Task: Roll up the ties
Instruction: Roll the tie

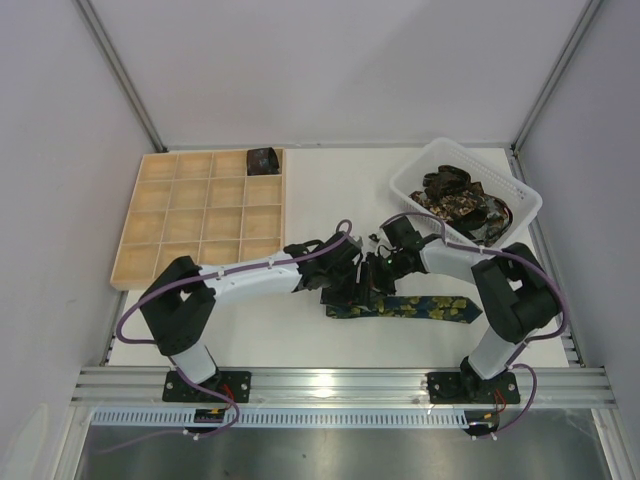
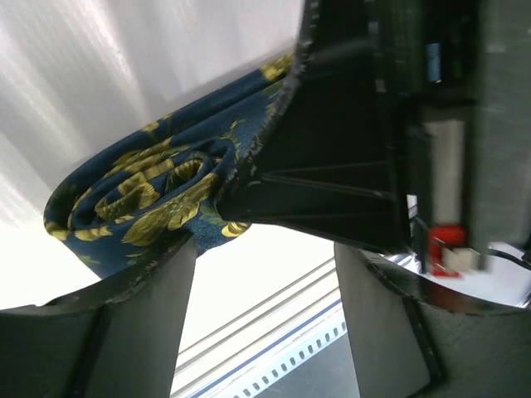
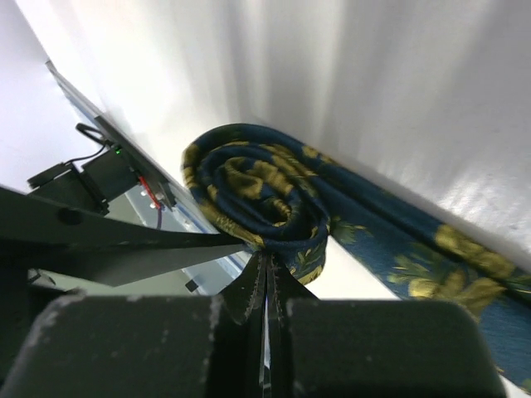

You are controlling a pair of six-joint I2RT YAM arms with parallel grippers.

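Observation:
The navy tie (image 1: 430, 307) with yellow-green flowers lies flat along the table's front, and its left end is wound into a loose roll (image 3: 257, 186). My right gripper (image 3: 267, 257) is shut, pinching the roll's lower edge. The roll also shows in the left wrist view (image 2: 141, 195), just above one of my left fingers (image 2: 133, 332). My left gripper (image 2: 265, 315) is open with nothing between the jaws. The right gripper's black finger (image 2: 332, 166) presses on the roll from the right. In the top view both grippers, left (image 1: 350, 275) and right (image 1: 378, 272), meet over the tie's left end.
A white slotted basket (image 1: 520, 190) at the back right holds several dark ties with gold print (image 1: 455, 200). The pale wooden grid tray (image 1: 200, 215) at the back left has one rolled dark tie (image 1: 263, 160) in its far right cell. The metal rail (image 1: 340, 380) runs along the front.

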